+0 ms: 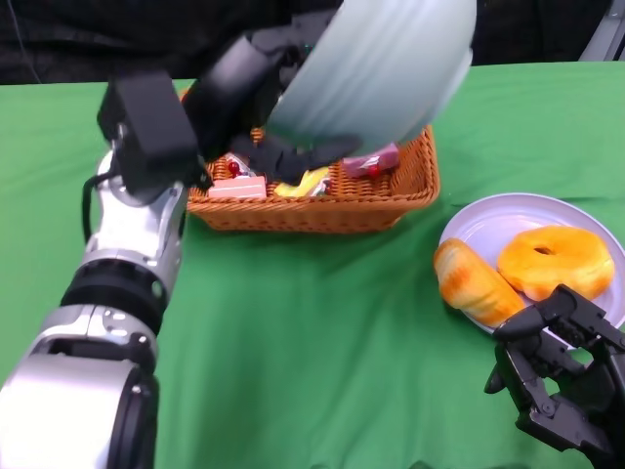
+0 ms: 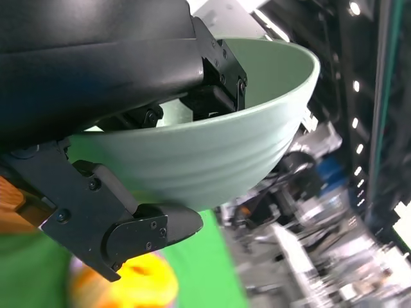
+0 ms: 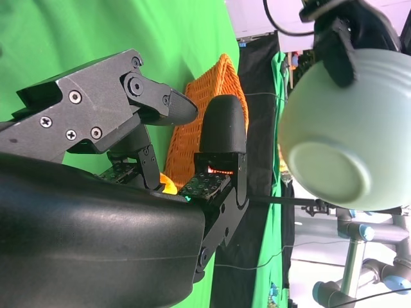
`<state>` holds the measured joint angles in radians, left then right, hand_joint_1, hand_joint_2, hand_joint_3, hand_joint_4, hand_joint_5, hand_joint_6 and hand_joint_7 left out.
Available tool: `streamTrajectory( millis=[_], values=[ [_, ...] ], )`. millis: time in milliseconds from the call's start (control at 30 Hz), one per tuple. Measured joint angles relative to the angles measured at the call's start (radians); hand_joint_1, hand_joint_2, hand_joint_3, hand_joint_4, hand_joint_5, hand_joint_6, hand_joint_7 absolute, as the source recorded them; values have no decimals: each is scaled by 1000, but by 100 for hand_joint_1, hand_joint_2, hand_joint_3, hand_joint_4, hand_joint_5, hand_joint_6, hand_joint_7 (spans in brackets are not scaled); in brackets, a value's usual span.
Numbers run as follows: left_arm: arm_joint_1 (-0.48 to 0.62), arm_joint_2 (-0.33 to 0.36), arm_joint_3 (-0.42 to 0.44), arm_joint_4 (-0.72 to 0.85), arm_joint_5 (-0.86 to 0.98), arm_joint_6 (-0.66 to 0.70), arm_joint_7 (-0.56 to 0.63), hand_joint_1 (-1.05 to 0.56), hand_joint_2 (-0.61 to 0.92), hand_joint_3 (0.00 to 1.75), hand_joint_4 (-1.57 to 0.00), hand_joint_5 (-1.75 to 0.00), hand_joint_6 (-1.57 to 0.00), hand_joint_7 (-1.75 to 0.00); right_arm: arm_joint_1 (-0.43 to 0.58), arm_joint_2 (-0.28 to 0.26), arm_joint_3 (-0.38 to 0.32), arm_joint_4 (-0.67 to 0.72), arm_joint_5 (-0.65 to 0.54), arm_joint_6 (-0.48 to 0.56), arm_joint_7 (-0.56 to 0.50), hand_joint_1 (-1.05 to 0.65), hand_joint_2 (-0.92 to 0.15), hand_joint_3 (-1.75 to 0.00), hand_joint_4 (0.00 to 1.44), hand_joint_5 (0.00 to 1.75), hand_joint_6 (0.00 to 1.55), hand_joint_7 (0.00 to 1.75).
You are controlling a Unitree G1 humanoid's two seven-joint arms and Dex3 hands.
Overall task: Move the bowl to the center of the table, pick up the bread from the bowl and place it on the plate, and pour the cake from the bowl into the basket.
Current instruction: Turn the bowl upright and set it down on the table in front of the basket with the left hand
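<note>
The pale green bowl [image 1: 376, 68] is tipped on its side above the wicker basket [image 1: 332, 200], gripped at the rim by the left hand [image 1: 259, 98]. The plate [image 1: 488, 230] (white, near the right hand [image 1: 562, 376]) carries the bread [image 1: 476, 283] and a doughnut [image 1: 555, 261]. That right hand holds nothing, fingers loosely curled and apart.

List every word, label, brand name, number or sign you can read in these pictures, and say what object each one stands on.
None can be read.
The pink packet in the wicker basket may carry print, but it is too blurred to tell.
The pale green bowl held by the left hand, the plate and the green tablecloth show no lettering.
</note>
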<state>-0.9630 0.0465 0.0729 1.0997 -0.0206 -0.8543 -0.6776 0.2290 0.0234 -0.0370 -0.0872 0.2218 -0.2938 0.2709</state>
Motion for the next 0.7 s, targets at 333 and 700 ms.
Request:
streamTrajectory(
  millis=[333,700],
  values=[
    [68,125,-103,-9,293,-378,297,-12,49,124,-78,-169,-75,-146,-3,0,1,2,-2,0,0,-13,-70,-80,64,164,60,132],
    [189,308,-147,-103,794,-566,789,-16,56,95,-76,-174,-79,-137,0,0,4,2,-7,-1,-2,-14,-71,-78,63,164,59,132]
  ],
)
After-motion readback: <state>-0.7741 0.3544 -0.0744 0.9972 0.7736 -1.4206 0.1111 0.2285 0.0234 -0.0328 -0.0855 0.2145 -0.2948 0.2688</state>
